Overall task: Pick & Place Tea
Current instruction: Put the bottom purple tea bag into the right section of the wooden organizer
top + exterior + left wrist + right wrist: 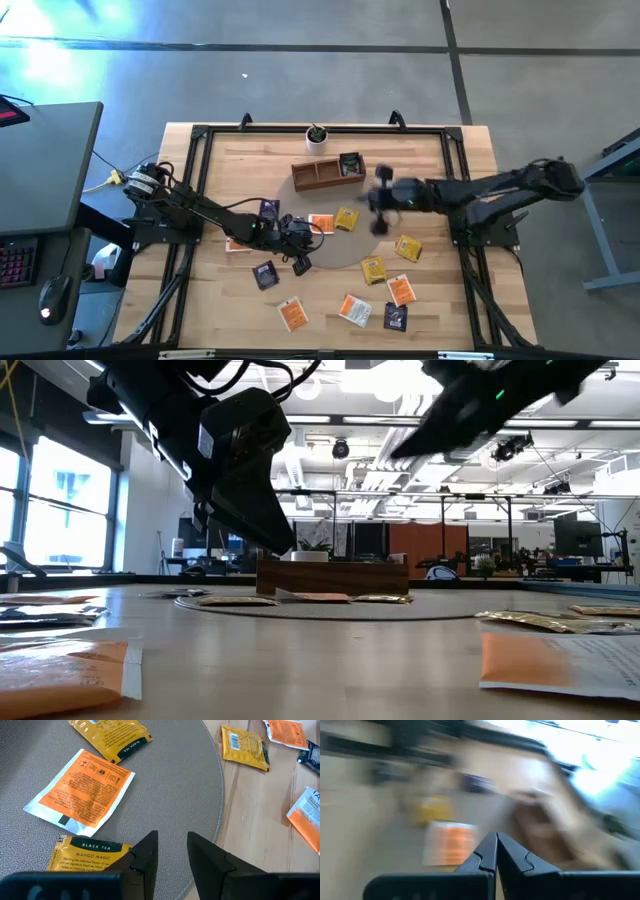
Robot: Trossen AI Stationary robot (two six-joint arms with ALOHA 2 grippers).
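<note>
Here, about a dozen tea sachets (372, 269) lie scattered across the table (470, 160), one more in the wooden tray (320, 176). The left gripper (171, 851) hovers parted and empty over the grey mat (170, 785), a yellow sachet (85, 855) just beside its fingers. The right gripper (495, 851) is clenched empty near the tray

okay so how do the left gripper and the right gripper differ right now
The left gripper has its fingers parted with nothing between them; the right gripper has its fingers pressed shut, also empty. The left gripper sits low over the round grey mat, next to a yellow sachet; the right gripper is higher, over the mat near the wooden tray. Both are dark two-finger grippers.
</note>
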